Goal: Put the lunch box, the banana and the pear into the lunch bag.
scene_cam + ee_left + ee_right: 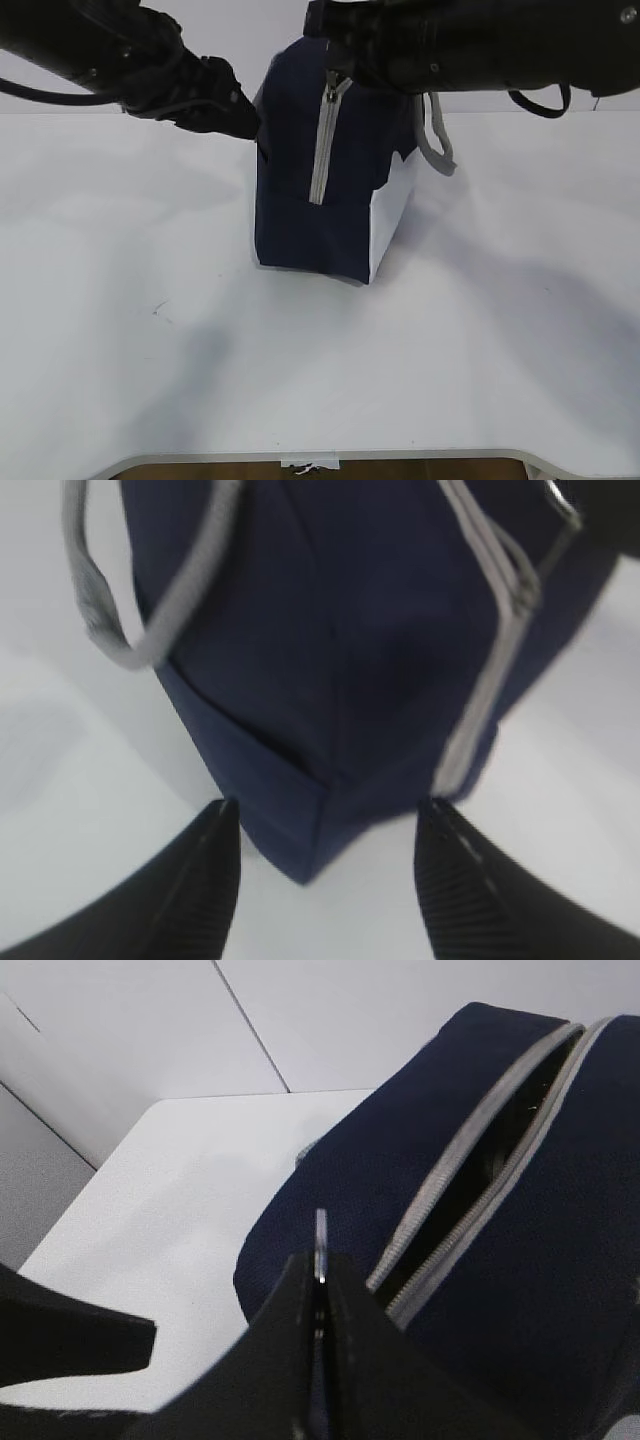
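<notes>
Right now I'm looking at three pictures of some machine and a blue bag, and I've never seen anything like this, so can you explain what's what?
It is a robot with two black arms. One picture is taken from in front of the white table; the other two come from cameras on each arm's wrist. A navy lunch bag stands on the table, its grey zipper partly open on top. The left gripper has its jaws spread beside the bag, not closed. The right gripper has its jaws pinched on a thin metal piece, likely the zipper's ring pull. No food or lunch box is visible.
</notes>
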Robot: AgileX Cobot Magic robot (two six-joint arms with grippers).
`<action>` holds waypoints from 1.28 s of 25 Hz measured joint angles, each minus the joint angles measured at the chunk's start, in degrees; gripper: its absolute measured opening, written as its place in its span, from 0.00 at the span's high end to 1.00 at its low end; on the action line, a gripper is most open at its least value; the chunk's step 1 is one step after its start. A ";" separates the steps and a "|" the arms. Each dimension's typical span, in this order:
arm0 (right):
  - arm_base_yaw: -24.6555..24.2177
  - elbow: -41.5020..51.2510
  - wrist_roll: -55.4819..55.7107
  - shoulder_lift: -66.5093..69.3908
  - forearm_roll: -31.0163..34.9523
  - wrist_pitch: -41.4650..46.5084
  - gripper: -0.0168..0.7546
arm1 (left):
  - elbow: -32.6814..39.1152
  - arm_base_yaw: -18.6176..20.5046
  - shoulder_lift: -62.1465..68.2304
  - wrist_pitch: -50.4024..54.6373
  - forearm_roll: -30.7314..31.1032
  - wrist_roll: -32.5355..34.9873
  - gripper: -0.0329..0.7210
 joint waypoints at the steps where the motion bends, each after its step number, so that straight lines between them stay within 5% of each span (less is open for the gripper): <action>1: 0.00 0.00 0.00 0.00 0.39 0.23 0.98 | 0.00 0.00 0.45 -1.46 -0.59 0.12 0.39; 11: 0.00 0.00 0.00 0.00 0.84 0.51 0.98 | -0.04 0.00 1.76 -6.50 -13.03 9.47 0.39; 19: 0.00 -0.09 0.00 0.00 0.92 0.61 0.98 | -4.37 0.00 7.07 -6.50 -14.14 10.22 0.41; 21: 0.00 -0.09 0.00 0.00 0.96 0.81 0.98 | -4.56 0.00 7.87 -6.50 -14.28 10.22 0.47; 26: 0.00 -0.09 0.00 0.00 1.06 1.57 0.98 | -4.65 0.00 8.48 -4.79 -14.52 10.22 0.89; 32: 0.00 -0.44 0.00 0.11 0.82 2.26 0.98 | -4.83 -0.07 8.26 -2.76 -11.07 10.26 0.96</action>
